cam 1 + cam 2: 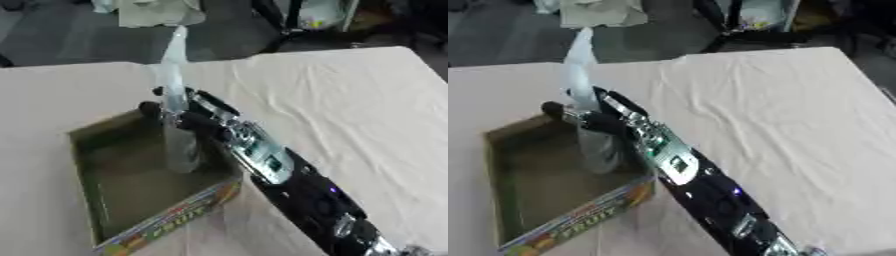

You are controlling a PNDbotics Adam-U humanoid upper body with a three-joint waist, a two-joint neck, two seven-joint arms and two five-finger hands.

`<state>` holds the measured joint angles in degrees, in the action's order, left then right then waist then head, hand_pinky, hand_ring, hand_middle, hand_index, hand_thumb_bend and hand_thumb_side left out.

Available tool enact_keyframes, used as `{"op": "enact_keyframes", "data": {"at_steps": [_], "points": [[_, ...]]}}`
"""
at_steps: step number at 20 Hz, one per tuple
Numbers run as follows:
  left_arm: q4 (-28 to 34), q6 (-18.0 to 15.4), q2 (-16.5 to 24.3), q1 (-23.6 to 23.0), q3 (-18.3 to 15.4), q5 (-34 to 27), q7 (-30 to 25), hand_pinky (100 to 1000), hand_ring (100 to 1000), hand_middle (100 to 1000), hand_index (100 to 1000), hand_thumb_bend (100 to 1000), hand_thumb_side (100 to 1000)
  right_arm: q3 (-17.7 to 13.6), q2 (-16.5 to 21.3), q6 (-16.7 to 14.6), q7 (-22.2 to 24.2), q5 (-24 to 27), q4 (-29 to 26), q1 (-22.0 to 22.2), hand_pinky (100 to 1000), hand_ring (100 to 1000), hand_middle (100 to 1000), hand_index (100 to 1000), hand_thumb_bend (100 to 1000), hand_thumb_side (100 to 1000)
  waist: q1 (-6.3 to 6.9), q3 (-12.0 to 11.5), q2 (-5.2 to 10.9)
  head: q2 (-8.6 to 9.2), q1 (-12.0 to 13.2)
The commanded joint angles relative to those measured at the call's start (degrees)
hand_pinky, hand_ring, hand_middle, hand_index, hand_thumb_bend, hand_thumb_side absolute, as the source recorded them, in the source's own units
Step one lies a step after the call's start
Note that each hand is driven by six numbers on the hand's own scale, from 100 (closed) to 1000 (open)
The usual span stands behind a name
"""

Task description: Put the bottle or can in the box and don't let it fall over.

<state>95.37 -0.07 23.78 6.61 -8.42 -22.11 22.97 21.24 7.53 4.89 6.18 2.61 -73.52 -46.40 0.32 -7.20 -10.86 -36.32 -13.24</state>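
Upright, clear slender bottle (178,100) in cardboard box (87,165).

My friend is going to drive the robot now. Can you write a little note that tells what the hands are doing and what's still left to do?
Right hand: fingers open round the clear bottle, about halfway up.
Left hand: not in view.
Bottle: upright, its lower end down inside the cardboard box, near the box's far right corner.
Box: open top, on the white tablecloth, at the robot's left.
Done: bottle carried into the box, not tipped.
Left: draw the hand away without knocking the bottle over.
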Motion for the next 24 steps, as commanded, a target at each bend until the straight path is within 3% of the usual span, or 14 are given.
{"op": "enact_keyframes", "data": {"at_steps": [1,13,24], "points": [[0.61,-0.11,1.71,0.47,-0.66,-0.1,-0.1,798,775,697,747,571,751,-0.61,-0.27,-0.65,-0.21,1.44,-2.37,-1.66,718,1000,1000,921,661,710,0.19,-0.19,0.68,0.57,-0.07],[0.65,-0.12,1.74,0.48,-0.63,-0.06,-0.2,798,776,698,747,570,751,-0.48,-0.13,-0.14,0.36,3.04,-3.94,-1.9,713,993,1000,905,652,740,0.18,-0.16,0.78,0.57,-0.2],[0.55,-0.15,2.0,-0.14,-0.83,0.11,-0.13,798,777,699,747,570,753,0.99,4.94,2.96,5.19,1.58,-5.61,-1.48,710,990,1000,910,636,771,-0.06,0.33,1.03,0.45,0.23]]}}
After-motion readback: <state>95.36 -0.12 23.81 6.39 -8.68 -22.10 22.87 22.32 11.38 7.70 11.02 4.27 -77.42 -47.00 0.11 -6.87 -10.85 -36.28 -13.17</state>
